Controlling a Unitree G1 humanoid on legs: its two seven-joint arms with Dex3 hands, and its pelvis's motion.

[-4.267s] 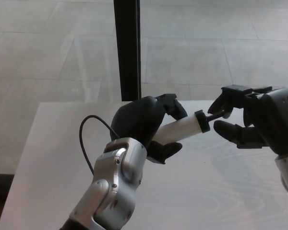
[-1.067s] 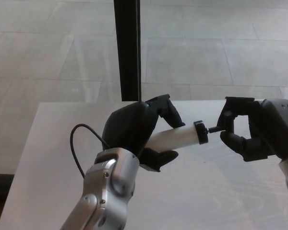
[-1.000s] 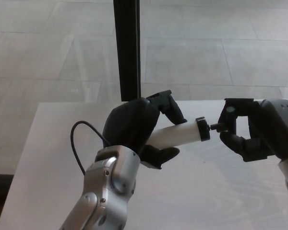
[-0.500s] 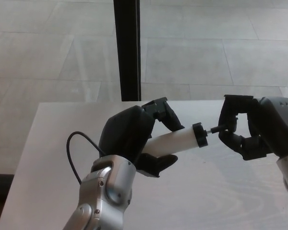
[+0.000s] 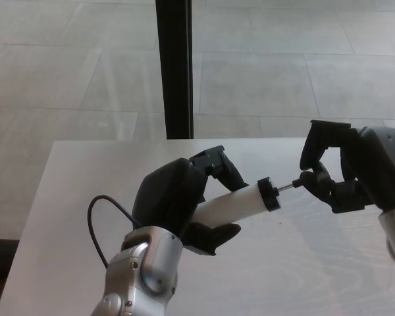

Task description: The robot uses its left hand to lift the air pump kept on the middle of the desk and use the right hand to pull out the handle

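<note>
Air pump (image 5: 240,203): white barrel, frame centre, above desk (image 5: 66,191). Left hand (image 5: 181,201): wrapped round barrel. Right hand (image 5: 342,174), frame right: fingers pinching handle (image 5: 303,181); thin rod exposed.

Black vertical post (image 5: 174,66) behind pale desk's (image 5: 72,191) far edge; grey tiled floor (image 5: 283,59) beyond.
</note>
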